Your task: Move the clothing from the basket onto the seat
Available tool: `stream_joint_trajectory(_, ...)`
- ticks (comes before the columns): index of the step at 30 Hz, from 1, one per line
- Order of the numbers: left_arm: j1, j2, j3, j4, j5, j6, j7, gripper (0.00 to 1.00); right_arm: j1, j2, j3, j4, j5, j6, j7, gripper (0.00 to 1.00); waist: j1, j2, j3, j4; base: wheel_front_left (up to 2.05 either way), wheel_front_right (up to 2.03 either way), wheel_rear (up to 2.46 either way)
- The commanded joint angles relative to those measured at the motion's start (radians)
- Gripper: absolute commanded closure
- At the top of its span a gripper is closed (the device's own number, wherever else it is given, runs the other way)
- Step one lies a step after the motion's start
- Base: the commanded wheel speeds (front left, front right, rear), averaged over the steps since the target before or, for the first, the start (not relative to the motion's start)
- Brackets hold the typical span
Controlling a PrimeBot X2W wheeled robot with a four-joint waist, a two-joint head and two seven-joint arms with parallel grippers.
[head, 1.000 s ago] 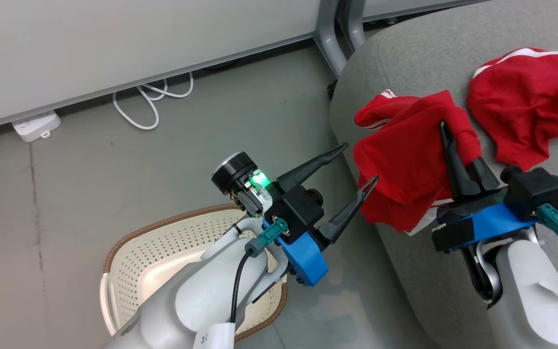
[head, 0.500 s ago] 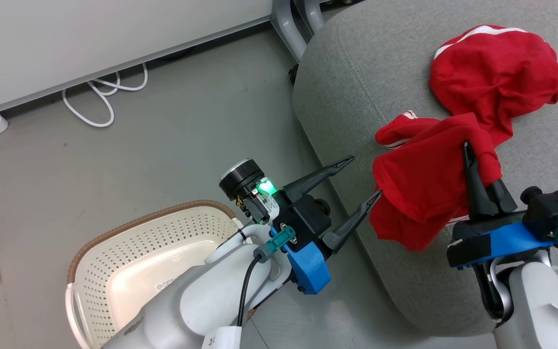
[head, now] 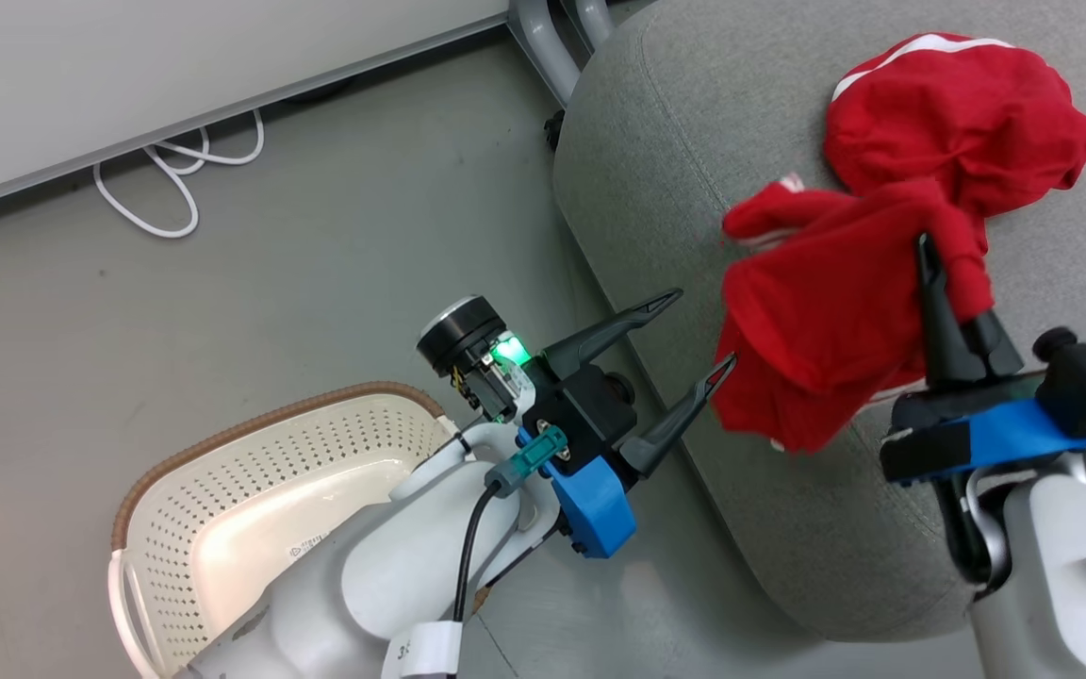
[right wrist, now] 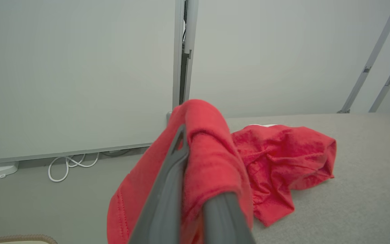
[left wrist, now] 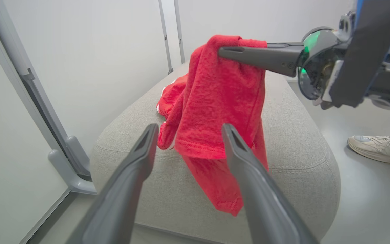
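My right gripper [head: 939, 259] is shut on a red garment of the clothing [head: 816, 321], which hangs from its fingers above the near edge of the grey seat [head: 694, 141]. From the left wrist I see the same garment [left wrist: 215, 101] draped from the right gripper [left wrist: 223, 52]. A second red garment [head: 958, 113] with white trim lies crumpled on the seat just beyond. My left gripper [head: 701, 328] stands open beside the seat's edge, its fingers [left wrist: 141, 152] holding nothing. The cream basket [head: 222, 490] sits on the floor below my left arm, its visible inside bare.
A white cable [head: 175, 179] and a power strip [right wrist: 0, 169] lie on the grey floor by the wall. Grey metal legs [head: 543, 38] stand at the seat's far corner. A person's white shoe [left wrist: 377, 149] rests on the floor beside the seat.
The head camera has shifted. My right gripper has carried the red garment farther over the seat, up against the second garment. The left gripper stays open.
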Motion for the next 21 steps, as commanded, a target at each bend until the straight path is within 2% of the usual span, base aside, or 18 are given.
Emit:
stream_joint_trajectory(1,-0.017,0.009,0.007,-0.003,0.004,-0.001,-0.005,0.0,-0.035,-0.017,-0.001,-0.013,-0.007,0.0,-0.001,1.0,0.0,0.0,0.01,0.0,0.0,0.0,0.0)
stream_joint_trajectory(9,-0.072,0.031,0.017,-0.01,0.024,-0.001,-0.005,0.0,-0.242,-0.122,-0.051,-0.101,-0.026,0.0,-0.001,1.0,0.0,0.0,0.12,-0.003,0.0,0.0,0.0)
stream_joint_trajectory(16,-0.144,0.075,0.004,-0.007,0.041,-0.001,-0.005,0.0,-0.453,-0.231,-0.182,-0.148,-0.021,0.0,-0.001,1.0,0.0,0.0,0.256,-0.008,0.0,0.0,0.0)
stream_joint_trajectory(21,-0.187,0.098,-0.014,-0.01,0.049,-0.001,-0.002,0.0,-0.525,-0.293,-0.273,-0.107,-0.014,0.0,-0.001,1.0,0.0,0.0,0.326,-0.009,0.0,0.0,0.0)
